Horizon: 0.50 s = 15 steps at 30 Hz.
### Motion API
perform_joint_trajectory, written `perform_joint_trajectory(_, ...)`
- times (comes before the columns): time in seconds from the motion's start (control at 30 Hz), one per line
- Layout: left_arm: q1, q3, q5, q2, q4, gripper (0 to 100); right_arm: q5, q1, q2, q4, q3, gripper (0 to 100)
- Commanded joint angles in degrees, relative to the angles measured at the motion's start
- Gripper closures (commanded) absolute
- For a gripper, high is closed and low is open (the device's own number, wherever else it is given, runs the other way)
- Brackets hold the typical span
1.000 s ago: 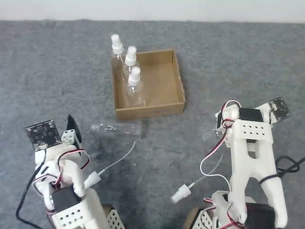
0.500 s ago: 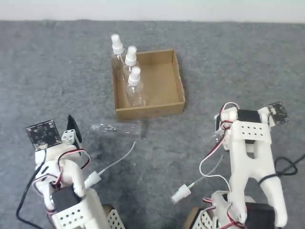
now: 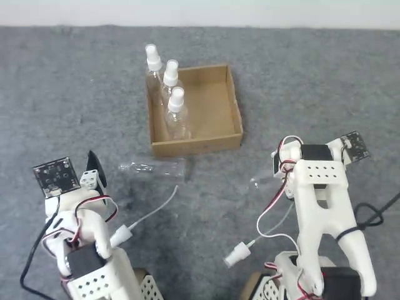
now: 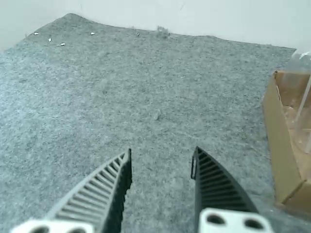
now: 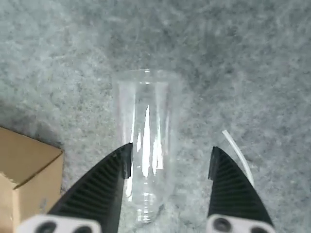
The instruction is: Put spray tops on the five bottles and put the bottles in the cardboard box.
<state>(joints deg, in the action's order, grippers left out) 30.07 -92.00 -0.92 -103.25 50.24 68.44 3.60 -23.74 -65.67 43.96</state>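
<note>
Three bottles with white spray tops stand in the left part of the cardboard box. An uncapped clear bottle lies on the carpet in front of the box. A second uncapped bottle lies below my right gripper, which is open, with one finger over the bottle's side. This bottle pokes out beside the right arm. Two loose spray tops with tubes lie near the arm bases, one on the left and one on the right. My left gripper is open over bare carpet.
Grey carpet covers the whole floor. The box's near-right corner shows beside the right gripper's bottle, and a box wall stands ahead of the left gripper. A white tube lies close to the right gripper's finger. A wall runs along the back.
The right arm has swung left and come down over the lying bottle, whose end now sticks out beside it. The left arm and the other things have not moved.
</note>
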Motion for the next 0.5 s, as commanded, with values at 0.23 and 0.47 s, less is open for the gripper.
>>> perform_joint_trajectory(0.23,-0.09,0.13,-0.26,0.09,-1.93,81,0.26,1.01,-3.56,1.19,-4.40,80.7)
perform_joint_trajectory(0.47,-0.09,0.13,-0.26,0.09,-1.93,81,-9.58,0.92,-3.65,1.19,-5.27,80.7)
